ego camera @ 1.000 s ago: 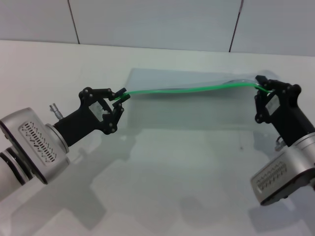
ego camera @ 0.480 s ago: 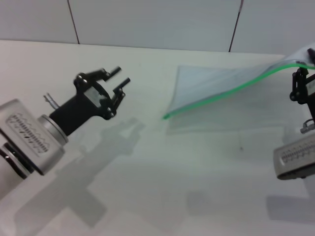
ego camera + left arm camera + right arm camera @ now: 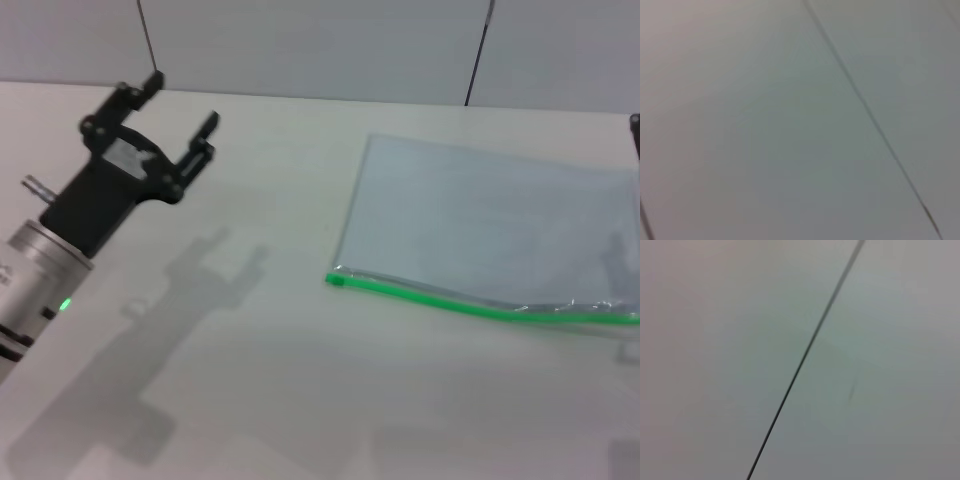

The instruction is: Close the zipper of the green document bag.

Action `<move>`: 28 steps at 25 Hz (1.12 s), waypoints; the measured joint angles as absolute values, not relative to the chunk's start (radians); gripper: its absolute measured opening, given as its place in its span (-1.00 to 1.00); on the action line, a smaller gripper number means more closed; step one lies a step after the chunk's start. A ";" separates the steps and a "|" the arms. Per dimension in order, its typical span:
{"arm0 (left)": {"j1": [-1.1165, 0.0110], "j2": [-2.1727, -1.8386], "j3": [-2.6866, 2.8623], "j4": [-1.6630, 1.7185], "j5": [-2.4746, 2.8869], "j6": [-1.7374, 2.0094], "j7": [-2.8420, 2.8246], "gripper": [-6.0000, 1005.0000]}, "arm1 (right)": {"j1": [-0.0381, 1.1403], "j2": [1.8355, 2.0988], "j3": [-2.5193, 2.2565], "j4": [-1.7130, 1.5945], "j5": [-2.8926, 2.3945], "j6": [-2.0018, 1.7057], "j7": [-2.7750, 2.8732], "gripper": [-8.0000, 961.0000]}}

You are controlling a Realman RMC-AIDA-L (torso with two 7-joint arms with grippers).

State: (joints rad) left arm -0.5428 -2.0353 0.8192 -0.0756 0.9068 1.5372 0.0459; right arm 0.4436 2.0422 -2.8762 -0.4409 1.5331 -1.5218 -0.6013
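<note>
The green document bag (image 3: 480,235) lies flat on the white table, right of centre in the head view. Nothing holds it. Its zipper (image 3: 470,304) runs as a bright green strip along the near long edge, from its left end (image 3: 335,280) to the picture's right border. My left gripper (image 3: 183,103) hangs open and empty at the far left, raised and well away from the bag. Of my right gripper only a black sliver (image 3: 636,128) shows at the right border. Both wrist views show just wall panels.
A grey panelled wall (image 3: 320,45) with dark seams stands behind the table. The left arm's shadow (image 3: 190,290) falls on the bare table surface (image 3: 250,380) between the left arm and the bag.
Both grippers have let go of the zipper strip, and the bag has dropped flat onto the table. The left arm pulled back left and upward; the right arm left the view to the right.
</note>
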 joint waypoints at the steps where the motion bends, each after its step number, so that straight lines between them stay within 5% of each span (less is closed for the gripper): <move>1: -0.536 -2.034 0.819 -0.070 0.891 1.545 0.011 0.33 | 0.443 2.042 -2.876 -0.435 1.533 -1.537 -0.556 0.32; 8: -0.522 -2.032 0.808 -0.060 0.842 1.589 -0.077 0.33 | 0.442 2.042 -2.876 -0.426 1.531 -1.587 -0.365 0.84; 28: -0.509 -2.029 0.796 -0.054 0.787 1.672 -0.265 0.33 | 0.463 2.040 -2.876 -0.430 1.506 -1.625 -0.195 0.87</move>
State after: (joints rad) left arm -0.5089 -2.0294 0.7961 -0.0536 0.7866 1.6722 -0.2650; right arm 0.4632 2.0402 -2.8762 -0.4305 1.5058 -1.6246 -0.1952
